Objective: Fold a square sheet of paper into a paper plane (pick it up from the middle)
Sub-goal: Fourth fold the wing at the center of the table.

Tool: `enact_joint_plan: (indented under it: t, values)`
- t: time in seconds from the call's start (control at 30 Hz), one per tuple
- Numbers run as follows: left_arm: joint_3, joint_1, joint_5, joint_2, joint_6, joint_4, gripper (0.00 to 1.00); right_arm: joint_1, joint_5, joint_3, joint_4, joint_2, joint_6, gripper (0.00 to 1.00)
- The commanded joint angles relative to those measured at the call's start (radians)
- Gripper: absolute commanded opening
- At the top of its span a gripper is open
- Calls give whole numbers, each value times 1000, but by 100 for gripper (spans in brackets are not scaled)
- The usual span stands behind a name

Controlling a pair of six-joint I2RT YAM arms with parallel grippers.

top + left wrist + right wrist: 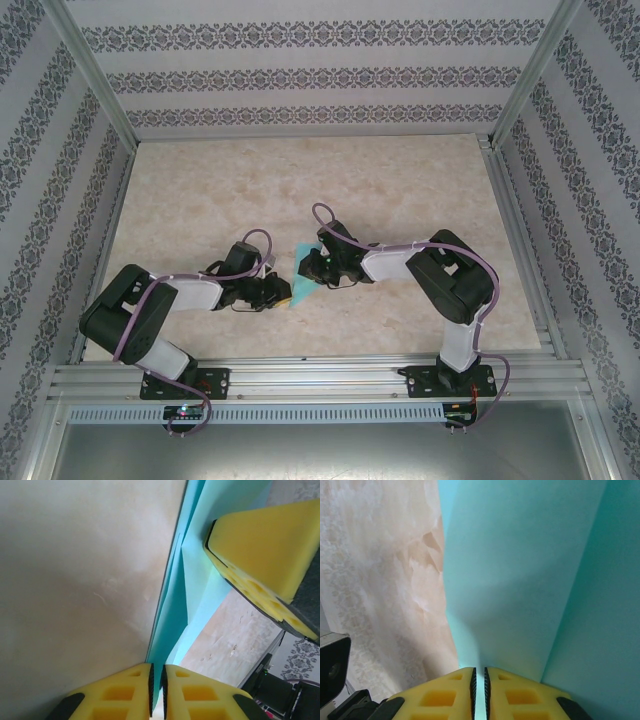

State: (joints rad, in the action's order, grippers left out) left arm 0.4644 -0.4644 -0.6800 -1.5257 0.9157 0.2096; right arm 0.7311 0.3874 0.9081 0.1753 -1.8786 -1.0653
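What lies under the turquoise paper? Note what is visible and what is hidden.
The beige marbled table shows all around the paper; the patch beneath it is covered, so anything there cannot be seen.

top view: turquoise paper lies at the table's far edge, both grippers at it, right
Not the far edge: the top external view shows the turquoise paper near the middle of the table, with the left gripper and right gripper at it.
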Motion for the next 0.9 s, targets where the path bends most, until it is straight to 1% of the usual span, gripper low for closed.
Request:
enact_joint_plan:
  t: [0.0, 0.13, 0.23, 0.4, 0.47, 0.67, 0.7, 0.87]
  values:
    - [11, 7, 13, -5, -32, -80, 19, 16, -27, 4, -83, -42, 27, 15]
    - [-5, 6, 4, 23, -18, -52, 25, 19, -26, 9, -84, -48, 24, 15]
    - [-2, 7, 18, 63, -28, -79, 29, 21, -27, 11, -88, -48, 26, 15]
    - [27, 6, 52, 66, -69, -155, 28, 21, -27, 8, -89, -48, 25, 15]
    - [27, 4, 57, 61, -69, -157, 29, 23, -27, 8, -89, -48, 24, 15]
    - [50, -12, 22, 39, -79, -143, 34, 23, -29, 5, -89, -48, 23, 15]
    - [52, -14, 22, 38, -80, -144, 36, 23, -29, 5, -89, -48, 23, 15]
    - [55, -19, 44, 55, -82, -145, 39, 23, -27, 4, -89, -48, 24, 15]
